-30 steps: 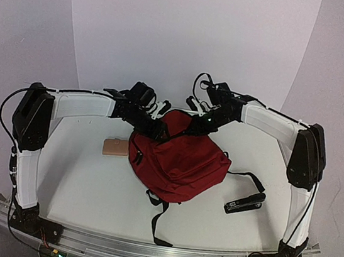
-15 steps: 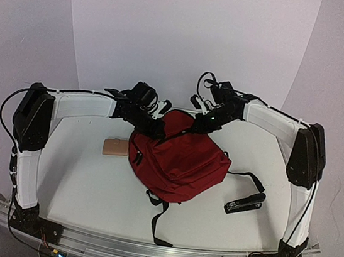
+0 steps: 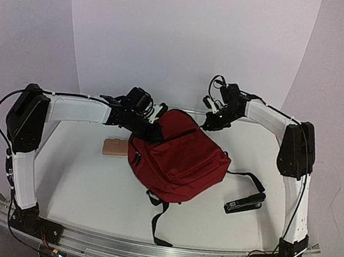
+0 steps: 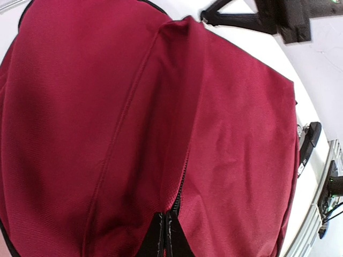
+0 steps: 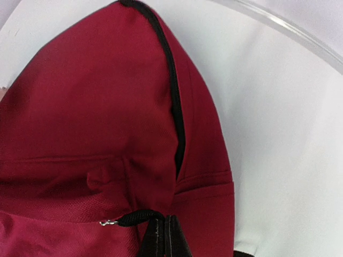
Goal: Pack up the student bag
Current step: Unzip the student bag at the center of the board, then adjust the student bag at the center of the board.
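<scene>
While both arms reach in over the white tabletop (image 3: 89, 181), the student bag (image 3: 177, 161) lies near its middle, dark red face up. The left claw (image 3: 152, 132) sits at the bag's 10 o'clock edge, its jaws pressed together right at the black zipper line; whether any fabric is pinched between them I cannot tell. The right claw (image 3: 209, 124) is at the bag's 1 o'clock corner, jaws closed tight on the black zipper pull (image 5: 131, 218), whose small metal clip shows at its end. A black strap (image 3: 158, 222) trails from the bag toward 6 o'clock. A black stapler (image 3: 244, 202) lies apart at the bag's 4 o'clock, and a small tan block (image 3: 115, 147) lies just beside it at 9 o'clock.
</scene>
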Robot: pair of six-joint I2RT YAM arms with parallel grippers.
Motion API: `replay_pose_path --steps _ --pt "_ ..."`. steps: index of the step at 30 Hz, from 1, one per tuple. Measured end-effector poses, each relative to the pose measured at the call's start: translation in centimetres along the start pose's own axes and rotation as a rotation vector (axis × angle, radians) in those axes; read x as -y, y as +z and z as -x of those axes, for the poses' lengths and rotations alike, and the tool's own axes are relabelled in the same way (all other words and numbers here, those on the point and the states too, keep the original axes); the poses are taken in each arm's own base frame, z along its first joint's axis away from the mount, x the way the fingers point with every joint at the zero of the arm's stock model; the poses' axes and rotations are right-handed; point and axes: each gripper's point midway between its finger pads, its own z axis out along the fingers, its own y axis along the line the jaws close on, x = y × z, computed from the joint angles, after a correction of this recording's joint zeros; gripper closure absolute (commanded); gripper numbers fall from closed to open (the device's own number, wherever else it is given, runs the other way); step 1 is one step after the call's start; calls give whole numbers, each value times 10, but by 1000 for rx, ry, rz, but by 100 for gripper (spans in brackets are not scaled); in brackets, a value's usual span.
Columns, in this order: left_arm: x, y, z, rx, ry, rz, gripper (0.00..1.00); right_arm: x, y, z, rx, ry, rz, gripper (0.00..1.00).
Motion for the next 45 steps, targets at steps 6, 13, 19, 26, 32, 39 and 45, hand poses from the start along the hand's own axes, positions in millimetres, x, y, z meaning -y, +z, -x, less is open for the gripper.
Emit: replay_pose_path --steps 6,13,19,26,32,39,45 --pt "13 3 -3 4 -6 -28 100 -1 10 23 35 19 19 100" --pt "42 10 -12 -1 -13 -72 100 -12 12 31 51 69 64 62" --pt "40 15 -24 -21 -70 -29 100 -14 -11 0 5 98 63 16" --pt "30 15 -21 3 -128 29 100 -16 -111 -30 62 87 11 2" --pt "29 15 -19 12 -156 34 100 -24 -139 -73 35 135 73 10" --pt "36 18 -21 12 -163 -13 100 -46 -82 -156 -245 273 243 15" --pt "42 22 -23 15 -167 -27 100 -46 -63 -159 -307 325 282 47"
